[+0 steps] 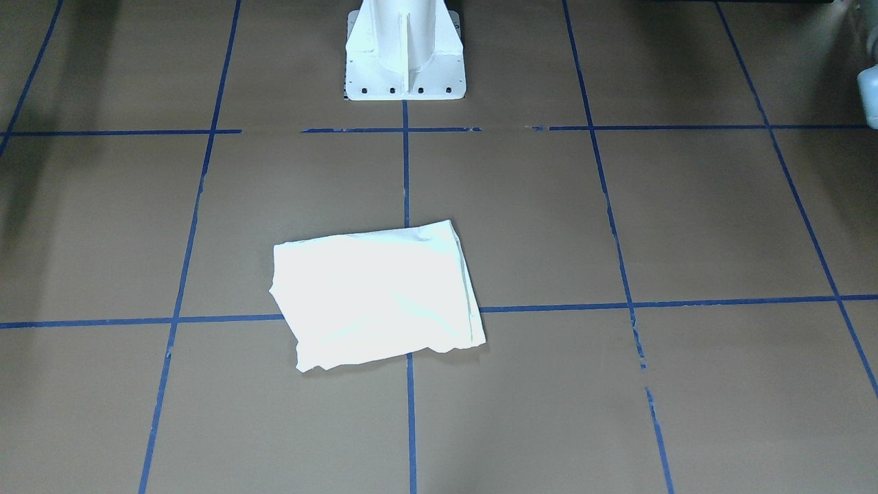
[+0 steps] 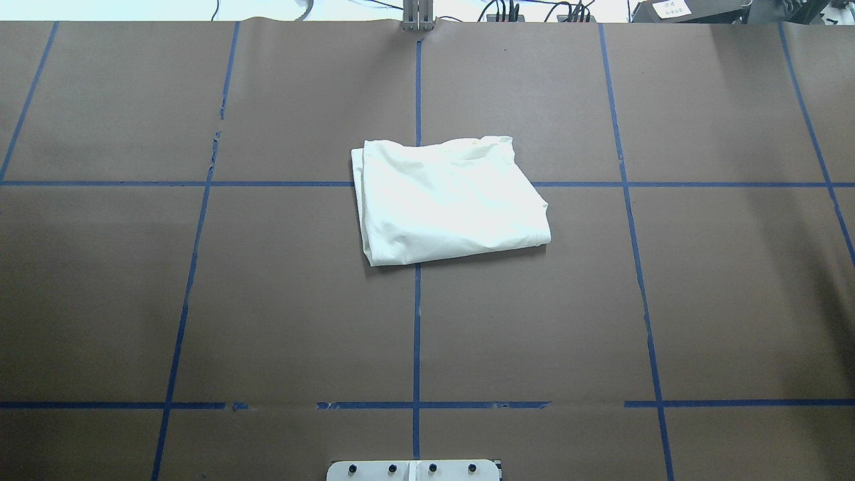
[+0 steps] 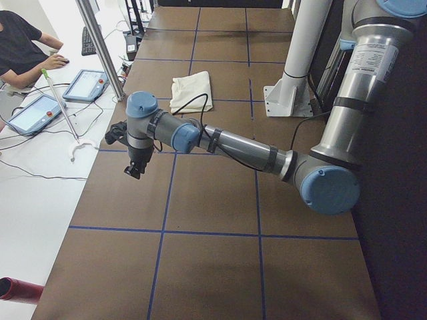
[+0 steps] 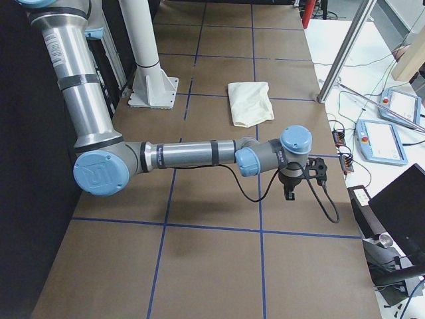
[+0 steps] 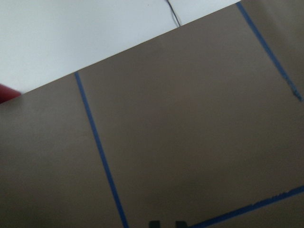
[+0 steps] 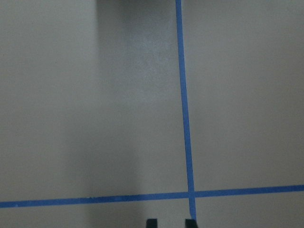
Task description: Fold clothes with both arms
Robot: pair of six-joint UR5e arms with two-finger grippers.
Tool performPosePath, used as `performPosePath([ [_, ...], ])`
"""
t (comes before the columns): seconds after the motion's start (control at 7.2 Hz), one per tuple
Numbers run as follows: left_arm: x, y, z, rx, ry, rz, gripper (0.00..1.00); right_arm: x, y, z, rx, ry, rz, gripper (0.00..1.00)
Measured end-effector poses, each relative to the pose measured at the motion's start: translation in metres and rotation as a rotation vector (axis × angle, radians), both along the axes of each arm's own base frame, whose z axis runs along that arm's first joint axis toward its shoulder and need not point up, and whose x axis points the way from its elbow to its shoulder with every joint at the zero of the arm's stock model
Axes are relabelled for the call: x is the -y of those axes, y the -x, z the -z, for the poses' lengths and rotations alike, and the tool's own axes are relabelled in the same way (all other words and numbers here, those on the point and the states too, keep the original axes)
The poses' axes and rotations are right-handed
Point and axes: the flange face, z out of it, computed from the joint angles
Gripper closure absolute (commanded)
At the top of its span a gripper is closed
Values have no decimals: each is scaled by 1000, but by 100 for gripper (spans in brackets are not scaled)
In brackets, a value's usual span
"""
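The clothes are one pale cream shirt (image 2: 447, 200), folded into a compact rectangle near the table's middle, also visible from the front (image 1: 377, 295) and from both ends (image 3: 191, 90) (image 4: 250, 102). No print shows. Neither gripper touches it. My left gripper (image 3: 133, 172) hangs pointing down over the table's left end, far from the shirt. Its wrist view shows only two dark tips (image 5: 167, 223) a little apart over bare paper. Over the right end hangs my right gripper (image 4: 289, 194), its tips (image 6: 170, 222) apart with nothing between them.
Brown paper with a blue tape grid (image 2: 417, 300) covers the table. The white pedestal (image 1: 405, 55) stands at the robot's side. A person (image 3: 20, 47) sits at a white bench with touch pendants (image 3: 83, 85) past the far edge.
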Motion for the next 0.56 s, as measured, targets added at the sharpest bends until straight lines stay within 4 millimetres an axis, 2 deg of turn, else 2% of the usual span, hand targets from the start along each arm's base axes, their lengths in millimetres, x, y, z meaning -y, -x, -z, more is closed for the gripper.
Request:
performPosePath([
  [0.14, -16, 5, -13, -41, 38, -8, 0, -9, 1, 4, -7, 35, 20, 0],
  [0.28, -34, 9, -29, -58, 80, -4, 0, -20, 2, -4, -16, 49, 62, 0],
  [0.56, -69, 18, -77, 11, 160, 25, 0, -45, 2, -18, -22, 38, 128, 0],
])
